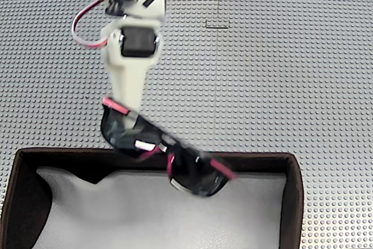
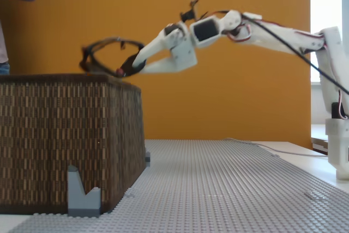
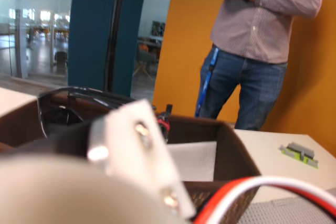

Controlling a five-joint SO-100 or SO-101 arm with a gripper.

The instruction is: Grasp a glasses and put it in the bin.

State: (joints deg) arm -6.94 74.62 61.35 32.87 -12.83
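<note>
White jaws (image 1: 135, 127) clamped on the glasses (image 1: 195, 173) hold them over the bin's (image 1: 294, 185) rear wall.

In a fixed view, we see the bin (image 1: 294, 202) cut off by the bottom and left edges; its near wall is out of frame. The claw (image 1: 135, 126) tips lie under the glasses (image 1: 166, 153), so we cannot tell how the jaws stand. The glasses are motion-blurred, right end smeared. The arm (image 1: 131, 33) is cut by the top edge. In the wrist view, a blurred white part of the arm (image 3: 134, 156) hides most of the glasses (image 3: 63, 106). The person (image 3: 257, 45) is cut off above the chest. A small grey-green piece (image 3: 300, 153) on the desk is too small to identify.
</note>
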